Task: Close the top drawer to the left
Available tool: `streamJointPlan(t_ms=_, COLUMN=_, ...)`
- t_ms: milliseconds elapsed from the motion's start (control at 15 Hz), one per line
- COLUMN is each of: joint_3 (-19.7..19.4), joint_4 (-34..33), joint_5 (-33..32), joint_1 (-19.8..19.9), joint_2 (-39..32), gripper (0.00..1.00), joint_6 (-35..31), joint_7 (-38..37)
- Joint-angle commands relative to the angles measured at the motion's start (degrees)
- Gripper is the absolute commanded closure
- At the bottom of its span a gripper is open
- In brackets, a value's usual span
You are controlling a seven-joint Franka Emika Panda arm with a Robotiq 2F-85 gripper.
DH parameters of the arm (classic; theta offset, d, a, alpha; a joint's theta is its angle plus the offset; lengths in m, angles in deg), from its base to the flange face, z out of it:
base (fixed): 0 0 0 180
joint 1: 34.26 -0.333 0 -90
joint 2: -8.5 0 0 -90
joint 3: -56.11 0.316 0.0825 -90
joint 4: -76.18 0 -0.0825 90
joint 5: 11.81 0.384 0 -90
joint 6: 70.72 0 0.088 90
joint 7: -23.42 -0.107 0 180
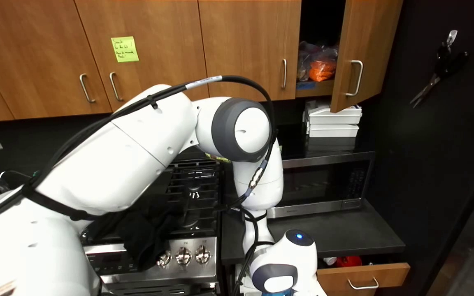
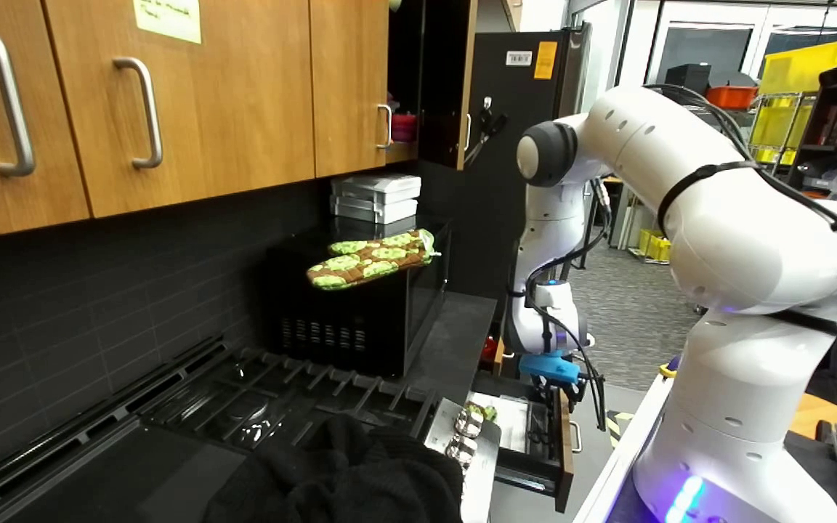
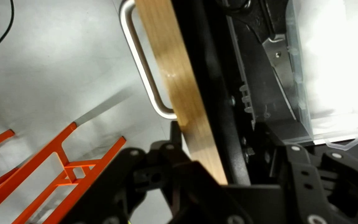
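One drawer [image 2: 535, 465], the left one we want shut, sits pulled out below, its wooden front [image 3: 179, 77] between the sides of the claw [image 3: 220, 130], which is closed on it and gripping afaict, so maybe lined up but the push itself is left, handle [image 3: 141, 62] just beside the claw.

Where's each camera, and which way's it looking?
An exterior view: up high, facing the cabinets; white arm shows.
An exterior view: high beside the stove, facing along it toward the microwave; arm and base show.
Wrist view: on the wrist, facing down over an open drawer; gripper shows.
Both exterior views share the stove, microwave and arm.
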Motion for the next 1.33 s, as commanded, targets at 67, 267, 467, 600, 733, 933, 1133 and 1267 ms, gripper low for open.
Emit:
streamJointPlan(t_ms=67, joint_3=2.9, joint_4=2.6, joint_5=1.0, joint_1=2.9, joint_2=3.6, gripper=0.64, joint_6=-0.8, joint_7=2.4)
streamJointPlan(t_ms=267, joint_3=4.4, joint_4=3.0, joint_5=1.0, joint_1=4.7, joint_2=4.2, gripper=0.64, joint_6=-0.8, joint_7=3.1)
streamJointPlan(t_ms=467, joint_3=6.0, joint_4=2.8, joint_5=0.8, joint_1=5.8, joint_2=4.3, gripper=0.64, joint_6=-0.5, joint_7=4.0)
streamJointPlan(t_ms=600, joint_3=6.9, joint_4=2.6, joint_5=0.7, joint_1=5.9, joint_2=4.4, gripper=0.64, joint_6=-0.5, joint_7=4.5)
streamJointPlan(t_ms=733, joint_3=7.7, joint_4=2.5, joint_5=0.7, joint_1=6.0, joint_2=4.5, gripper=0.64, joint_6=-0.4, joint_7=5.0)
streamJointPlan(t_ms=933, joint_3=8.6, joint_4=2.4, joint_5=0.6, joint_1=6.1, joint_2=4.6, gripper=0.64, joint_6=-0.3, joint_7=5.4)
streamJointPlan(t_ms=1133, joint_3=9.3, joint_4=2.4, joint_5=0.6, joint_1=6.5, joint_2=4.6, gripper=0.64, joint_6=-0.4, joint_7=5.8)
streamJointPlan(t_ms=1267, joint_3=10.1, joint_4=2.6, joint_5=0.6, joint_1=7.2, joint_2=5.0, gripper=0.64, joint_6=-0.8, joint_7=6.4)
